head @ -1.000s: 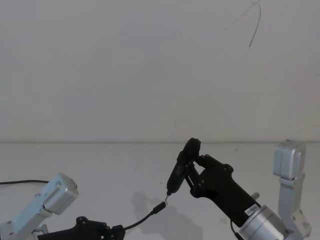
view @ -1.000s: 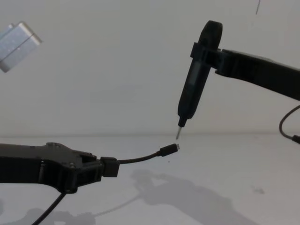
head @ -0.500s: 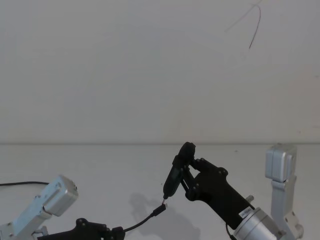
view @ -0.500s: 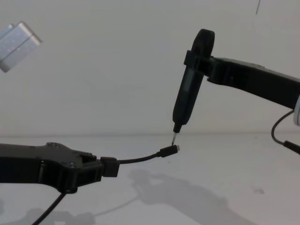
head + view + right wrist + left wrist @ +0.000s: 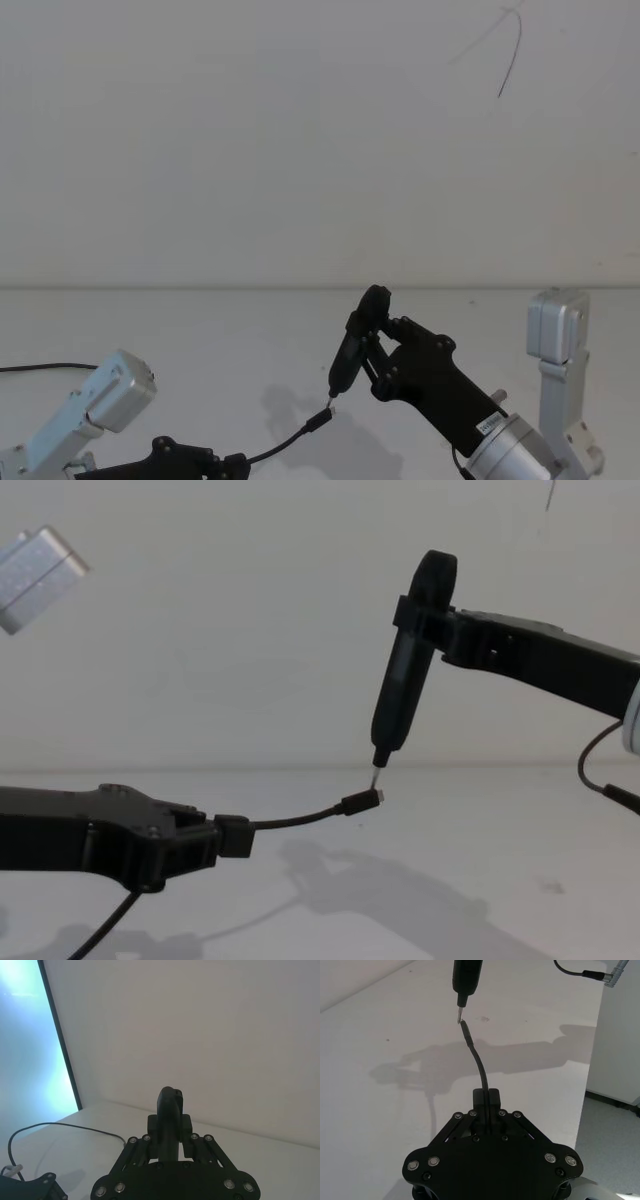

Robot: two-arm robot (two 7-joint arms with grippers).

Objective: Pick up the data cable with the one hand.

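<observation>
1. Left gripper (image 5: 232,837) low over white desk (image 5: 480,820), fingers (image 5: 493,1097) clamped on data cable (image 5: 300,819)
2. Cable held clear of the desk, arching forward from the fingers to plug (image 5: 360,800), silvery tip out; slack trailing down behind (image 5: 105,930)
3. Right gripper (image 5: 378,345) higher, fingers closed around pen-shaped tool (image 5: 405,670)
4. Tool's metal tip (image 5: 374,778) just above the plug, contact unclear
</observation>
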